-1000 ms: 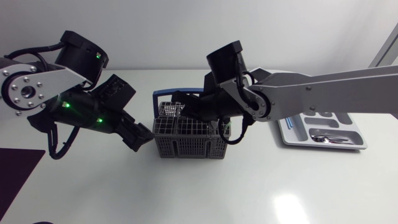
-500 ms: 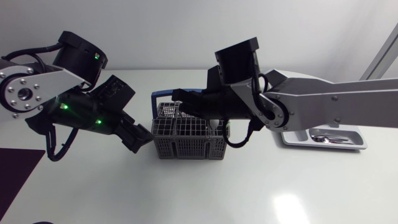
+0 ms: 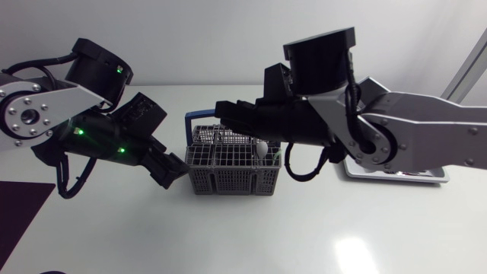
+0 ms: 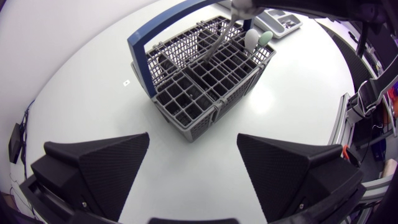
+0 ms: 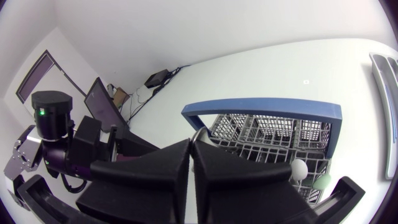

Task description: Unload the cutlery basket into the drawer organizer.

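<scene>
Right hand (image 5: 191, 148) has risen above basket (image 3: 228, 180), pinching a metal utensil (image 4: 219, 42) | left hand (image 4: 193, 139) wide beside basket | at least 2 spoons (image 4: 250, 38) left in basket; unloading unfinished

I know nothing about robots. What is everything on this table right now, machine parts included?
Cutlery basket: one, grey wire with a blue handle, mid-table.
Metal utensil: one, silver, rising out of the basket.
White utensil: one, upright in the basket's corner.
Pale green utensil: one, beside the white one.
Drawer organizer: one, pale grey, mostly hidden under the right arm.
Mat: one, dark purple, at the table's left edge.
Table: one, white.
Left end effector: black, open, beside the basket.
Right end effector: black, above the basket, shut on the metal utensil.
</scene>
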Tool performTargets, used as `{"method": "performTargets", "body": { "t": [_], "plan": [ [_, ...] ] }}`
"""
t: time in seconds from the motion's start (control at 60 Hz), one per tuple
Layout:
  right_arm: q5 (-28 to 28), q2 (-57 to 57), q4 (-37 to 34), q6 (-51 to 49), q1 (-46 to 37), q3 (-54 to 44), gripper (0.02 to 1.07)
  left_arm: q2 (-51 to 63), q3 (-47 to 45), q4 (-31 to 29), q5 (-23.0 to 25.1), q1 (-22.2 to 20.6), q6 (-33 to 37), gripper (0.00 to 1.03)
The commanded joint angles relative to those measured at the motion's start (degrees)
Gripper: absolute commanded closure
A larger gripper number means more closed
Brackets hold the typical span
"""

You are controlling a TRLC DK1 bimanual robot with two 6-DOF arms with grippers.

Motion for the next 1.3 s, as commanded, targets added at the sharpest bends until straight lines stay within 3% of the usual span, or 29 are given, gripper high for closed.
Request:
{"method": "performTargets", "body": {
  "t": [0.0, 0.283, 0.683, 1.0, 1.283],
  "plan": [
    [-0.4, -2.1, 0.0, -1.3, 0.5, -1.6, 1.01, -1.5, -1.2, -0.4, -0.1, -0.4, -0.4, 0.05],
    [-8.3, -10.7, -7.8, -2.7, -2.9, 0.1, 1.01, -3.5, -0.4, -3.7, -0.7, -1.4, -2.2, 0.05],
    [-19.1, -21.2, -29.6, -10.9, -14.6, 3.1, 1.01, -3.6, 2.8, -7.3, -1.1, -6.0, -11.0, 0.05],
    [-18.2, -24.9, -49.6, -28.7, -26.7, 3.8, 1.01, -1.8, 4.5, -5.8, -1.1, -11.4, -20.5, 0.04],
    [-15.0, -22.1, -55.2, -48.2, -40.5, 0.3, 1.01, -0.2, 4.4, -2.5, -1.5, -13.7, -25.1, 0.04]
  ]
}}
